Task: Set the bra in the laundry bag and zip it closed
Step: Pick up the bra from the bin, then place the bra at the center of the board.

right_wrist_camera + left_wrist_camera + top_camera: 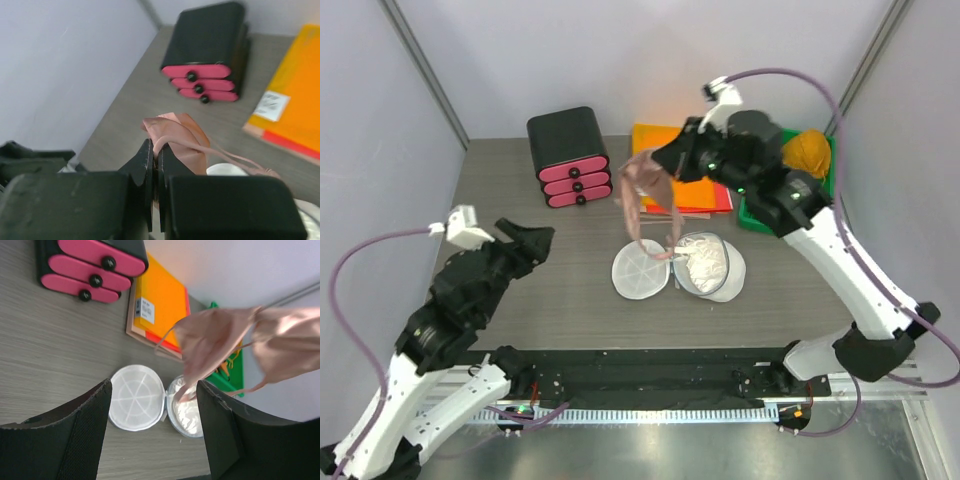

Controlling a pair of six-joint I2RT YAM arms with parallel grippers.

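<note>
**Bra in the right gripper, hanging over the open bag**

From the overhead camera I saw the right gripper [655, 165] pinched shut on the pink bra [642, 190], holding it up in the air over the middle of the table [520, 310]. The wrist view confirmed it: the jaws were pressed together with a fold of the fabric caught between them. The cups drooped below the grip and the thin straps trailed down toward the laundry bag [640, 270]. One loop reached the spot where the two halves join, though I could not tell whether it touched.

The bag lay unzipped and spread open, both round mesh halves side by side. The left half was flat and showed its spoke-like ribs. The right half looked deeper, with crumpled white mesh inside.

My left gripper [535, 240] was spread wide and held nothing. It hung above the table, well to the left of the bag — its wrist camera looked between the fingers at the bag and the dangling bra.

Behind the bag stood a black drawer unit [570, 155] with three pink drawers, an orange folder [705, 195] beside it, and a green tray [760, 215] at the far right.
</note>
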